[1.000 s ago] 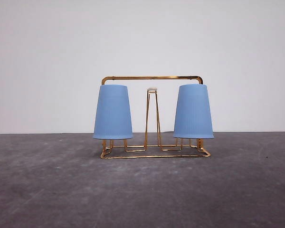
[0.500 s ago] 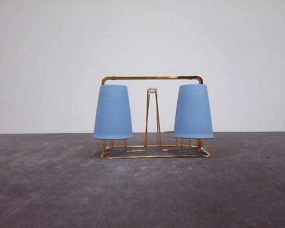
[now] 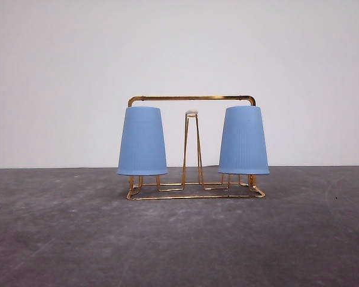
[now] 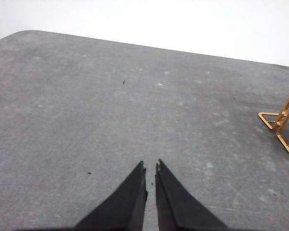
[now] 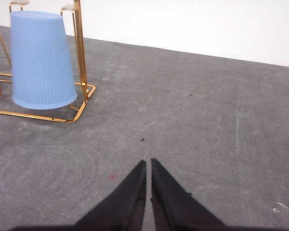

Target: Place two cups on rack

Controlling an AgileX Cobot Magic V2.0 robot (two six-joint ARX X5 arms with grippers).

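On my front feed, two light blue cups, the left cup [image 3: 142, 141] and the right cup [image 3: 243, 140], carry fine vertical ribbing, faint on the left one and clearer on the right. The rack [image 3: 191, 98] I see between and behind them is shiny gold wire, and its centre prong [image 3: 192, 113] ends in a pale, whitish tip. The table [image 3: 179, 239] is mottled dark grey with lighter scuffs and a few tiny dark specks; the wall [image 3: 179, 48] behind is plain off-white. From my wrist cameras, the left gripper [image 4: 151, 167] and the right gripper [image 5: 148, 162] both show matte black fingers against the grey.
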